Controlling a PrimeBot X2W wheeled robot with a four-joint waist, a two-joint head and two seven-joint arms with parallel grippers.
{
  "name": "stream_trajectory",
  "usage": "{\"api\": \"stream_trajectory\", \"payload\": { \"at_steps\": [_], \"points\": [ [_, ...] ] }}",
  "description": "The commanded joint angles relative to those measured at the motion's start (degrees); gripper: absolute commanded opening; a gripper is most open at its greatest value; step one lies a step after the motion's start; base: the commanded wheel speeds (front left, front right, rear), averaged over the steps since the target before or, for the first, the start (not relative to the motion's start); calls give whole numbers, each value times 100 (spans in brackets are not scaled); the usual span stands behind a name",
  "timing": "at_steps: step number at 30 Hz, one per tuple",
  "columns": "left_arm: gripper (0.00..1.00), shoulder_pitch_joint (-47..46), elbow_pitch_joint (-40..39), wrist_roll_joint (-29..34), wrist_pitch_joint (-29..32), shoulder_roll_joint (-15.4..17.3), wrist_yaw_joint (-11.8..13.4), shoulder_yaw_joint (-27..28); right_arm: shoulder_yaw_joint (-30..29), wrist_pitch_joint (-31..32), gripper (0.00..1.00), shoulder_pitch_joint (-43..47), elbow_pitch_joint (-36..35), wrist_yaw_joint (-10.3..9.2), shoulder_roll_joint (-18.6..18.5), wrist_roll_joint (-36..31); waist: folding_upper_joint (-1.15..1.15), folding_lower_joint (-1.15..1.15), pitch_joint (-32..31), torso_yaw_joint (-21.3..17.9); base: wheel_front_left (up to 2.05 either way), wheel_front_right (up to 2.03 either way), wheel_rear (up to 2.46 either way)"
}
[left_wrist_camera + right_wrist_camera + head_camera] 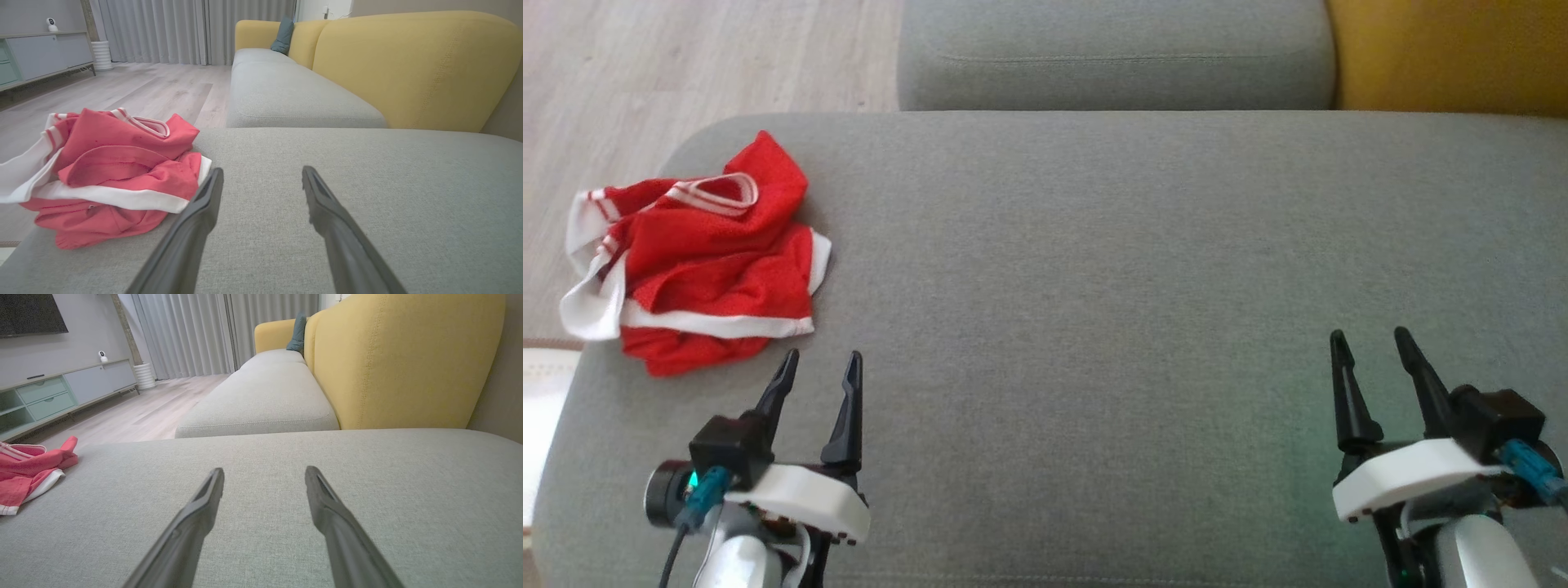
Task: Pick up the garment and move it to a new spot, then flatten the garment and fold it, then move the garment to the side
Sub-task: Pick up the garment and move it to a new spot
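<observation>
Living-room setting: pale wood floor point(686, 57), yellow backrest point(1445, 57), and a broad grey seat cushion point(1135, 286) as our working surface. The garment point(698, 253), red mesh with white trim, lies crumpled at the cushion's left corner, its white-edged side overhanging the cushion edge toward the floor. Our left end effector point(823, 356) sits just beside the heap's near edge, fingers spread, touching nothing. Our right end effector point(1368, 335) is well apart on the right, also spread and empty, over bare cushion.

Step in hand, by our judgement: the first pick-up, not yet begun. Notes for doing it well:
- We approach with the left arm, as it is nearest.
- We aim for the raised fold in the heap's middle, not the hanging trim, so the whole bundle lifts and nothing slides off the edge.
- The mesh looks thin and likely slippery, so we press into the cushion before closing, to catch more than one layer.
- We lift clear before carrying toward the open centre, where both arms should reach.
</observation>
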Motion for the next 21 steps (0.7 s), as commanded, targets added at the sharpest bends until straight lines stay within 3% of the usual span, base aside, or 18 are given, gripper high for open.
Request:
{"api": "stream_trajectory", "payload": {
  "at_steps": [1, 21],
  "points": [
    [100, -333, -160, 52, -71, 32, 38, 206, 104, 0, 100, -206, -243, -5, -21, -47, 0, 0, 7, 102, 0, 0, 0],
    [100, -350, -210, 66, -71, 125, 162, 404, 335, 158, 100, -168, -553, -5, -18, -81, 0, 0, -54, 1436, 0, 0, 0]
  ]
}}
